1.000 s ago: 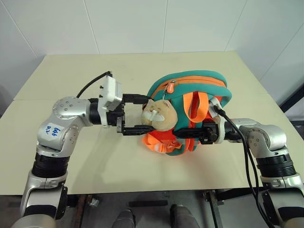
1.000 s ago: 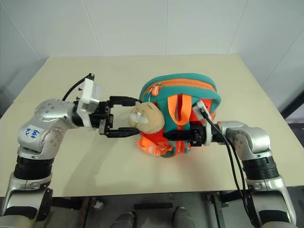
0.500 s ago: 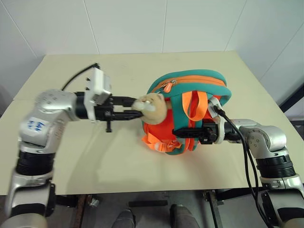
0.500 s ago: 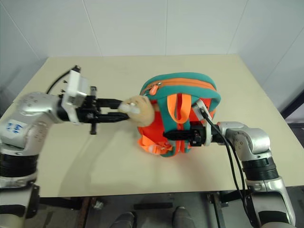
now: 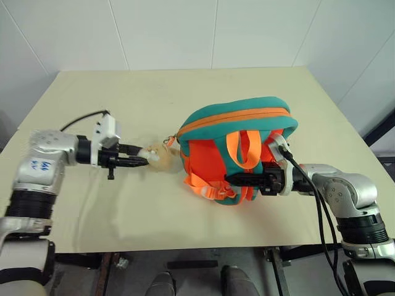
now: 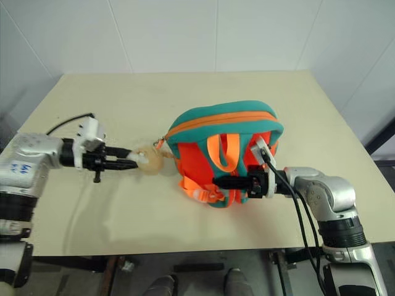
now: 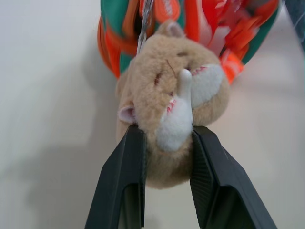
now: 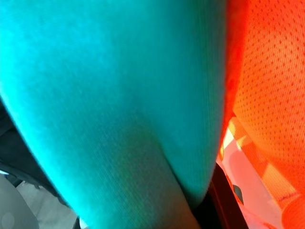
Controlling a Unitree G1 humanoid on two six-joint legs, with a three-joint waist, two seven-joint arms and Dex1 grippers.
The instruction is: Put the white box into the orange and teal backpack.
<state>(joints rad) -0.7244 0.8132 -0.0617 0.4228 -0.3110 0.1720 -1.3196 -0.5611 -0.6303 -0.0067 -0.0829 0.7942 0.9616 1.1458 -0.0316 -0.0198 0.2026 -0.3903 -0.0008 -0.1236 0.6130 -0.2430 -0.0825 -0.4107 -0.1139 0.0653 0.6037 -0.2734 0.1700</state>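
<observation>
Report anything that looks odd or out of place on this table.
The left gripper is shut on the plush cat toy, not on a zipper pull, stretching it sideways off the orange and teal backpack. The right gripper is shut on a teal strap. The zip looks closed.

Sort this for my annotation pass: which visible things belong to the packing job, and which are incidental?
Job: orange and teal backpack; plush cat toy, clamped by left gripper; right gripper, shut on a teal strap.
Incidental: table; wall behind.
</observation>
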